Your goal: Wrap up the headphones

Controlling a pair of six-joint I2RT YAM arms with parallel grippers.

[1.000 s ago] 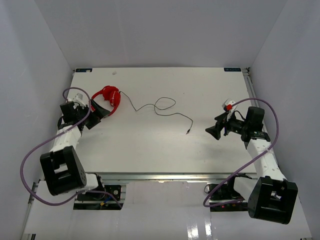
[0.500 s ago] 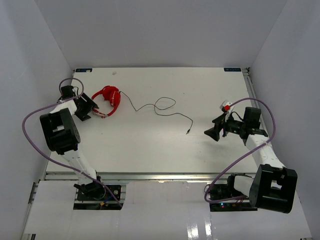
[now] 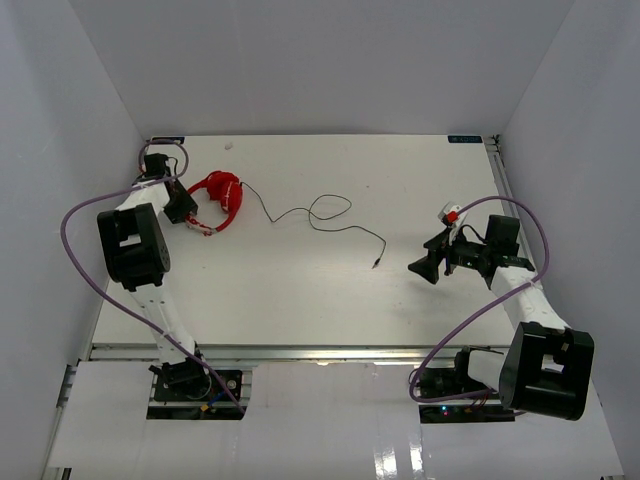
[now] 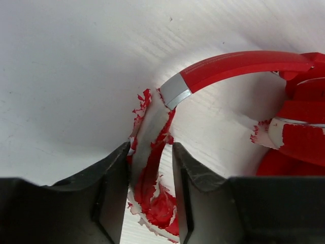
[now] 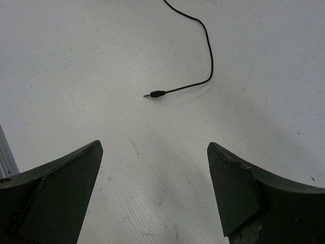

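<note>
Near the far left corner of the white desk (image 3: 300, 300): small bright red over-ear headphones (image 3: 218, 197), lying flat, well in from the front edge. Seen from the left wrist as a smooth red headband (image 4: 244, 61) with a silver slider piece (image 4: 175, 91), joined to a badly worn padded middle with peeling red skin and pale grey showing beneath. An earcup (image 4: 299, 142) off toward the right of that view, also flaking.

Left hand (image 4: 151, 152) at the left edge of the desk, closing around the worn headband, one dark finger (image 4: 109, 198) on each side of it, the headband in the narrow gap.

From the headphones, a long thin black cord (image 3: 310, 212) trailing loose toward the middle of the desk, looping once, then running on toward the right and front. At its end, a small jack plug (image 5: 155, 94) lying bare on the desk, touched by nothing.

Right hand (image 5: 153, 146) near the right edge, released, fingers spread wide with nothing between them, facing the plug but clearly apart from it. Hanging above the surface as far as can be judged; height not certain.

Thick purple cable (image 3: 75, 215) looping beside each arm.
</note>
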